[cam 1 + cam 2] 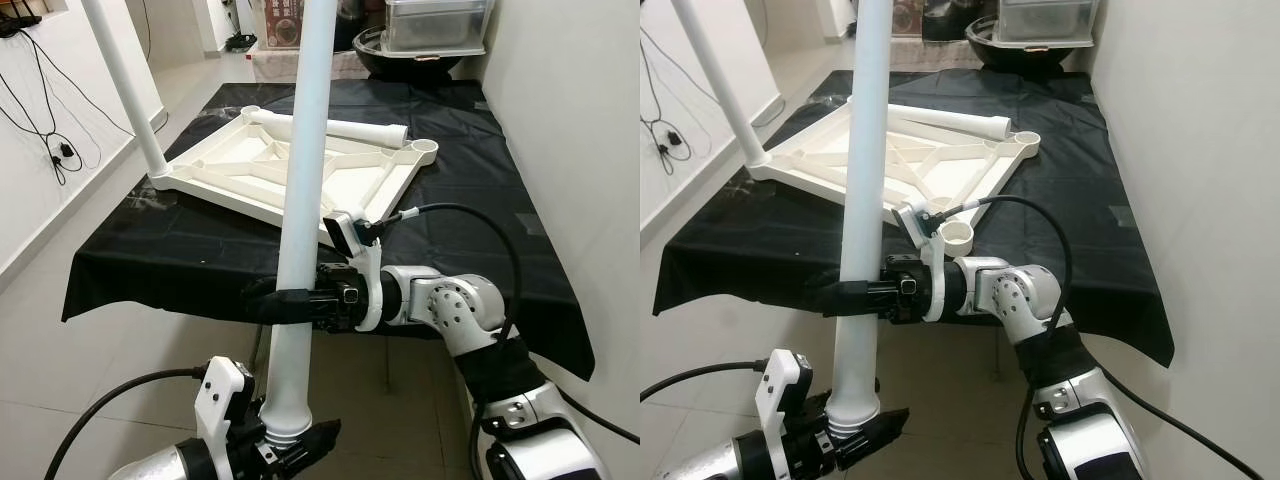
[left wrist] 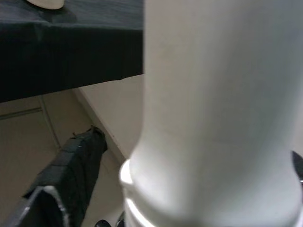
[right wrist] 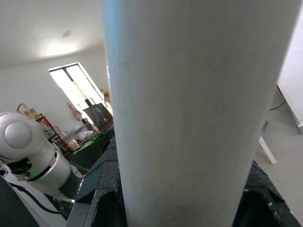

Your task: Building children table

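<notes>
1. Held upright before the desk (image 1: 520, 300): white table leg (image 1: 305, 150), right gripper (image 1: 285, 300) fingers clamped round its middle, left gripper (image 1: 290, 440) fingers open around its ribbed lower end.
2. Best moved carefully, ribbed end steered toward a free corner socket (image 1: 424, 149) of the upturned tabletop (image 1: 300, 170).
3. Nearby: fitted leg (image 1: 125, 90), loose leg (image 1: 350, 128) lying across the frame, likely obstructing; wall cables (image 1: 50, 130).

Black cloth (image 1: 480, 190), dark round basin (image 1: 415, 55) holding clear plastic container (image 1: 435, 22), wall cables (image 1: 45, 120)
</notes>
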Motion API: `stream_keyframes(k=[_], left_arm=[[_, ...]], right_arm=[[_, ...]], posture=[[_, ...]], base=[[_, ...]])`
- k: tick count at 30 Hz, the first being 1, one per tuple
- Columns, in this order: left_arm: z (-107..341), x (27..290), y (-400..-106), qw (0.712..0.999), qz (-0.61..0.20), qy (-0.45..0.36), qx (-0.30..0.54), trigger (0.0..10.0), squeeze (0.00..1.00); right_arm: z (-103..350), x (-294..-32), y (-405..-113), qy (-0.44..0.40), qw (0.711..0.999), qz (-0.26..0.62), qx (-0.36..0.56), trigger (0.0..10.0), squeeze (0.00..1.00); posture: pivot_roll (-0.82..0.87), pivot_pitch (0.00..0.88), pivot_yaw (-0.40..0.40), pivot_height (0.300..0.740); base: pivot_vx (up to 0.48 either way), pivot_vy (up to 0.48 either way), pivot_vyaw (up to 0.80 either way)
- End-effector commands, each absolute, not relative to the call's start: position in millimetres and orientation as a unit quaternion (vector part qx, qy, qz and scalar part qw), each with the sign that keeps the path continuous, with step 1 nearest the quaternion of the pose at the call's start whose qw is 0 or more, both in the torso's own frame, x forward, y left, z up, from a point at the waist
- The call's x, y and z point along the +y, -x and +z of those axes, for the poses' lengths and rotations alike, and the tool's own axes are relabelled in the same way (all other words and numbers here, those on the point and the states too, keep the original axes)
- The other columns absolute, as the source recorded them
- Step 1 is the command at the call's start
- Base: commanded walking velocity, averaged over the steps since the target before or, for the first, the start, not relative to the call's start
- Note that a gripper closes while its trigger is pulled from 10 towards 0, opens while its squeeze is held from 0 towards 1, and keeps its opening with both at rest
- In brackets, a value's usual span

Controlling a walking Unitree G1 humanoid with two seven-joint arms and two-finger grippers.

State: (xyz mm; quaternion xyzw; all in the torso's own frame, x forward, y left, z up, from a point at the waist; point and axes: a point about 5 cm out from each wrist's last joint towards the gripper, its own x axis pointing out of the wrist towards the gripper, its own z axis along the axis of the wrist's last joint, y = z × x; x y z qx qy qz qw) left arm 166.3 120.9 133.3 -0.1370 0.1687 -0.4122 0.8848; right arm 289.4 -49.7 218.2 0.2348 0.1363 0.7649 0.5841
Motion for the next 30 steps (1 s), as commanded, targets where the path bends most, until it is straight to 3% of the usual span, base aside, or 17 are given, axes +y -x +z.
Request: stream_keyframes(k=[1, 5, 6, 8, 9, 11, 12, 14, 15, 19, 21, 22, 25, 26, 30], left_arm=[[128, 126, -166, 0.888, -0.399, 0.138, 0.182, 10.0, 1.0], [122, 129, -167, 0.898, -0.377, 0.123, 0.188, 10.0, 1.0], [121, 129, -164, 0.898, -0.376, 0.122, 0.192, 10.0, 0.0], [119, 130, -161, 0.902, -0.366, 0.119, 0.192, 10.0, 0.0], [119, 130, -161, 0.902, -0.366, 0.119, 0.192, 10.0, 0.0], [119, 130, -162, 0.911, -0.349, 0.124, 0.182, 10.0, 0.0], [119, 130, -162, 0.911, -0.349, 0.124, 0.182, 10.0, 0.0], [121, 132, -168, 0.927, -0.317, 0.118, 0.163, 10.0, 0.0], [121, 132, -168, 0.927, -0.317, 0.118, 0.163, 10.0, 0.0], [135, 136, -190, 0.963, -0.231, 0.104, 0.093, 10.0, 0.0], [138, 136, -193, 0.966, -0.221, 0.107, 0.082, 10.0, 0.0], [143, 136, -199, 0.971, -0.202, 0.107, 0.065, 10.0, 0.0], [143, 136, -199, 0.971, -0.202, 0.107, 0.065, 10.0, 0.0], [155, 138, -209, 0.983, -0.157, 0.092, 0.028, 10.0, 0.0], [170, 140, -218, 0.992, -0.103, 0.077, -0.011, 10.0, 0.0]], right_arm=[[226, -48, -287, -0.237, 0.57, 0.778, 0.117, 0.0, 0.0], [233, -52, -294, -0.238, 0.582, 0.77, 0.102, 0.0, 0.0], [238, -56, -303, -0.238, 0.607, 0.754, 0.085, 0.0, 0.0], [247, -66, -325, -0.241, 0.667, 0.703, 0.048, 0.0, 0.0], [247, -66, -325, -0.241, 0.667, 0.703, 0.048, 0.0, 0.0], [254, -77, -346, -0.247, 0.73, 0.637, 0.016, 0.0, 0.0], [254, -77, -346, -0.247, 0.73, 0.637, 0.016, 0.0, 0.0], [261, -88, -362, -0.251, 0.791, 0.557, -0.021, 0.0, 0.0], [261, -88, -362, -0.251, 0.791, 0.557, -0.021, 0.0, 0.0], [266, -104, -377, -0.209, 0.879, 0.421, -0.078, 0.0, 0.0], [266, -105, -378, -0.189, 0.892, 0.4, -0.088, 0.0, 0.0], [268, -107, -379, -0.157, 0.915, 0.356, -0.11, 0.0, 0.0], [268, -107, -379, -0.157, 0.915, 0.356, -0.11, 0.0, 0.0], [273, -112, -379, -0.115, 0.943, 0.271, -0.154, 10.0, 0.0], [274, -114, -373, -0.074, 0.958, 0.193, -0.198, 10.0, 0.0]], posture=[[0.02, 0.086, 0.042, 0.74], [0.02, 0.085, 0.041, 0.74], [0.02, 0.084, 0.038, 0.74], [0.02, 0.084, 0.038, 0.74], [0.02, 0.084, 0.038, 0.74], [0.02, 0.081, 0.034, 0.74], [0.02, 0.081, 0.034, 0.74], [0.02, 0.079, 0.032, 0.74], [0.02, 0.079, 0.032, 0.74], [0.02, 0.078, 0.031, 0.74], [0.02, 0.078, 0.031, 0.74], [0.02, 0.077, 0.033, 0.74], [0.02, 0.077, 0.033, 0.74], [0.02, 0.072, 0.031, 0.74], [0.02, 0.068, 0.027, 0.74]], base=[[0.0, 0.0, 0.0], [0.0, 0.0, 0.0], [0.0, 0.0, 0.0], [0.0, 0.0, 0.0], [0.0, 0.0, 0.0], [0.0, 0.0, 0.0], [0.0, 0.0, 0.0], [0.0, 0.0, 0.0], [0.0, 0.0, 0.0], [0.0, 0.0, 0.0], [0.0, 0.0, 0.0], [0.0, 0.0, 0.0], [0.0, 0.0, 0.0], [0.0, 0.0, 0.0], [0.0, 0.0, 0.0]])
